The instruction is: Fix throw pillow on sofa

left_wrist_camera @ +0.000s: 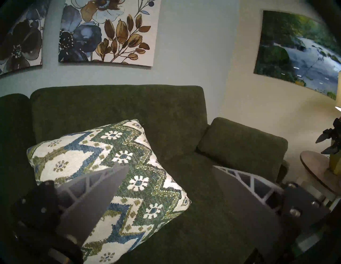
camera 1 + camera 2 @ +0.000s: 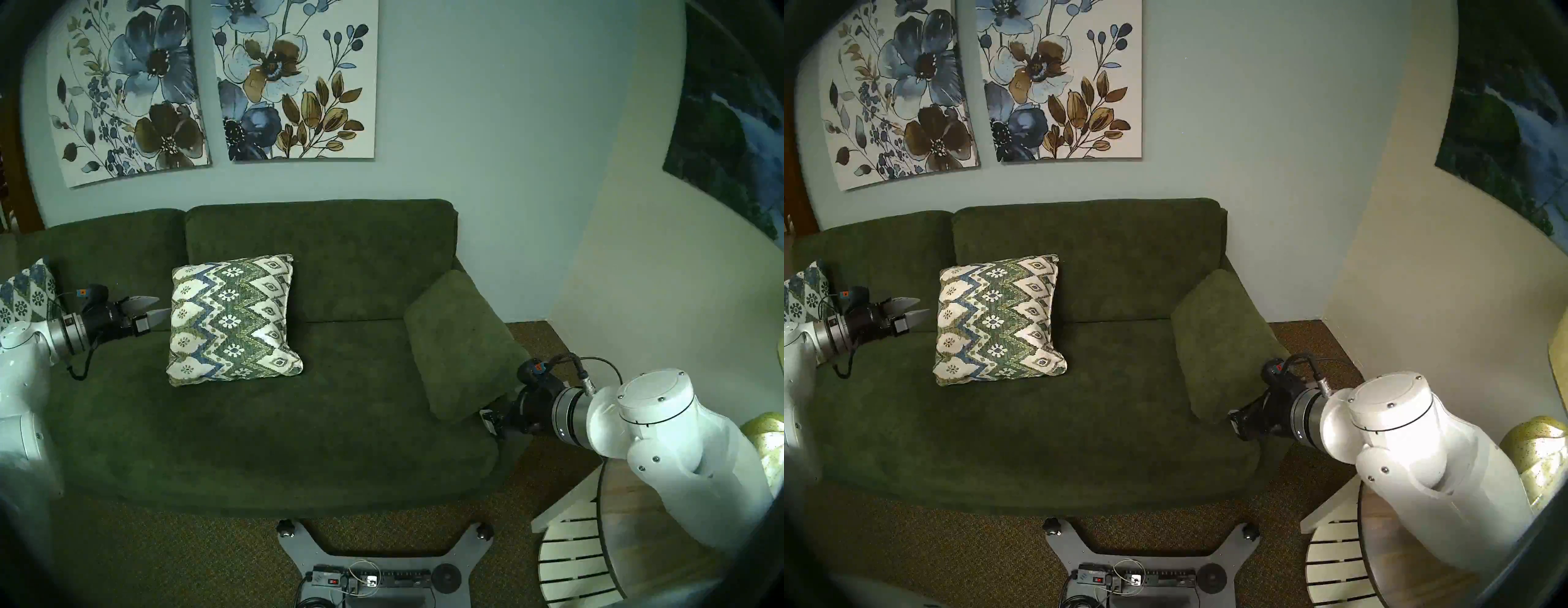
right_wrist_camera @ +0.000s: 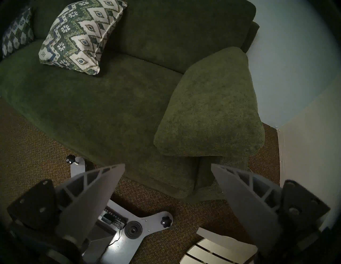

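Here the throw pillow [image 2: 232,319] stands propped on the sofa [image 2: 271,429], its lower edge on the long seat and its top leaning against the right-hand back cushion [image 2: 322,254], roughly mid-sofa and turned a little so that one corner points forward. The left tool [image 2: 149,311] hangs just beside the pillow's left edge with its two fingers parted and nothing between them; whether a fingertip brushes the fabric I cannot tell. The right tool [image 3: 168,186] is spread wide and empty too, hovering off the sofa's right end near the plain dark green cushion [image 2: 462,348], well apart from the pillow.

Judging by this, the step in hand is either the approach for a grasp or the pause after a release; the pillow looks nearly set but slightly askew. The next move probably calls for the left tool to pinch a corner or the piped edge and square it against the backrest, with a light touch, since a plump filling tips easily.

The pillow is a woven, slightly coarse cream fabric with green-and-blue zigzag bands and small flower medallions, square and puffed, with pointed corners. The sofa is plush, nubby dark green, soft-edged. A second patterned pillow [image 2: 25,297] sits at the far left end.
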Motion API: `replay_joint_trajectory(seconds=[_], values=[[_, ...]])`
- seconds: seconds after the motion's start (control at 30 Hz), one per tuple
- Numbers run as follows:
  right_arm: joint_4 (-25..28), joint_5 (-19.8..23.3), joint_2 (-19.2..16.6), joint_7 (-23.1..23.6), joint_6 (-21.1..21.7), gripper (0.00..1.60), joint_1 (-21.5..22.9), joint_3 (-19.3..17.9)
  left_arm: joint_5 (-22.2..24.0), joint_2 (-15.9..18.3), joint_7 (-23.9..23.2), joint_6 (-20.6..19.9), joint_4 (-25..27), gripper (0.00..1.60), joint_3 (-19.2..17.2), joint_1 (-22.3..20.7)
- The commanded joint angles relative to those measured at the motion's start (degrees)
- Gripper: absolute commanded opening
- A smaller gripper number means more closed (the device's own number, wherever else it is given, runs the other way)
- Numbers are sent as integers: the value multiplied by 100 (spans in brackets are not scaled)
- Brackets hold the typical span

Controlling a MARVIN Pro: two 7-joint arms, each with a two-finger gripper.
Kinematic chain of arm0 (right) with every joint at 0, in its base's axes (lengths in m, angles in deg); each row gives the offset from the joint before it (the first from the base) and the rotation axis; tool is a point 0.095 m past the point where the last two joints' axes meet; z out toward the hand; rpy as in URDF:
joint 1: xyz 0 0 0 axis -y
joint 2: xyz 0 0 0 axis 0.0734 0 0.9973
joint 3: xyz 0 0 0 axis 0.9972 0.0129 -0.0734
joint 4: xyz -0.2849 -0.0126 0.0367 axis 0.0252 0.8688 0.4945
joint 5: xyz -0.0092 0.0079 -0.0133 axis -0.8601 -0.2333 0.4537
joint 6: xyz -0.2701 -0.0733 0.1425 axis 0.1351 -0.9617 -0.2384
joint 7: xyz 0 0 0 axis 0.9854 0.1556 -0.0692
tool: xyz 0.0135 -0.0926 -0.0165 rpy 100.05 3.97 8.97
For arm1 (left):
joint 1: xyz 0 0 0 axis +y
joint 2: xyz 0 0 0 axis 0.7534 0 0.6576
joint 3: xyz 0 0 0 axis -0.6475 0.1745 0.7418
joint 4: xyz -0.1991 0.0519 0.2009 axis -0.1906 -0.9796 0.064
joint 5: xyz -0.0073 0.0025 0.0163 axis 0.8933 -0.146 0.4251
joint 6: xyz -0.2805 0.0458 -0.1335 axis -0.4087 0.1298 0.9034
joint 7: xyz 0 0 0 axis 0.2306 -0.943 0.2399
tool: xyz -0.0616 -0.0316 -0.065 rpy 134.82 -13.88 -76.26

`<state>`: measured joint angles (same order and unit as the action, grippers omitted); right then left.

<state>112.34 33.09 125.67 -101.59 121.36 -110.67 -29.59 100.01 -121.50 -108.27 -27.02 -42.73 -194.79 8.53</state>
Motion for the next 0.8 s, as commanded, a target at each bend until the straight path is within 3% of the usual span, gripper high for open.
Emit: replay_joint_trajectory(seconds=[0.0, 0.27, 0.77], values=[[20, 1, 2, 1, -12, 160, 13, -11, 314, -334, -7, -17, 450, 160, 126, 512], [18, 1, 1, 1, -12, 160, 13, -9, 552, -675, -7, 33, 1121, 160, 365, 949], [18, 1, 0, 0, -12, 160, 14, -8, 930, -1091, -7, -32, 2221, 160, 489, 2180]])
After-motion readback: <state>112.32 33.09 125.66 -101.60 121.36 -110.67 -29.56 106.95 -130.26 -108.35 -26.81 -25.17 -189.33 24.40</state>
